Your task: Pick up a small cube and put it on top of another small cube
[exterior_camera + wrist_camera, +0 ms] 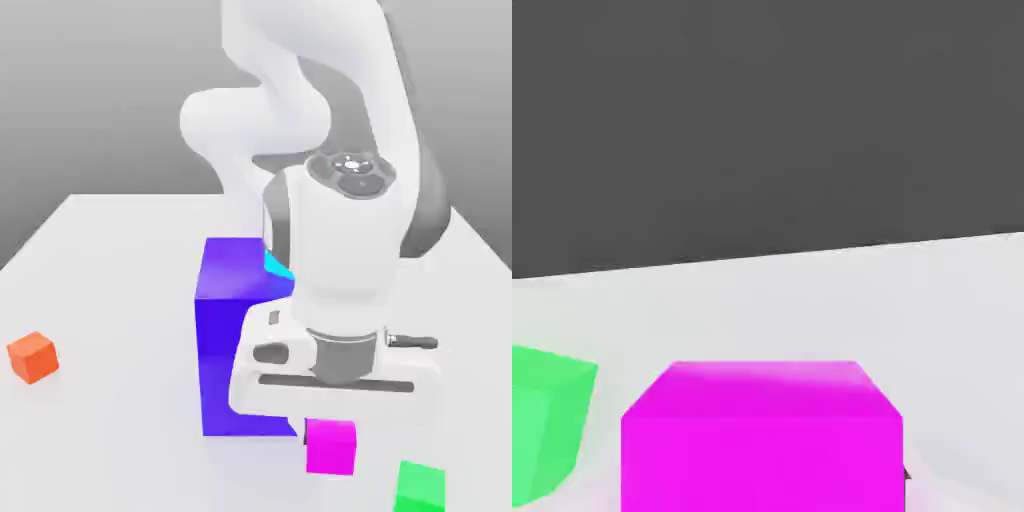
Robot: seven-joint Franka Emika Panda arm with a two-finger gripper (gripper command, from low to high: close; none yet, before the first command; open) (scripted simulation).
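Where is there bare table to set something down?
In the exterior view, bare table lies between the orange cube and the blue block. It is crowded at the gripper, with the magenta cube, block and green cube close by.

Our green cube (420, 488) cut off by the exterior view's bottom edge, our pink cube (762, 460) cropped in the hand view, our blue block (245, 340) partly hidden behind the arm (345, 240)
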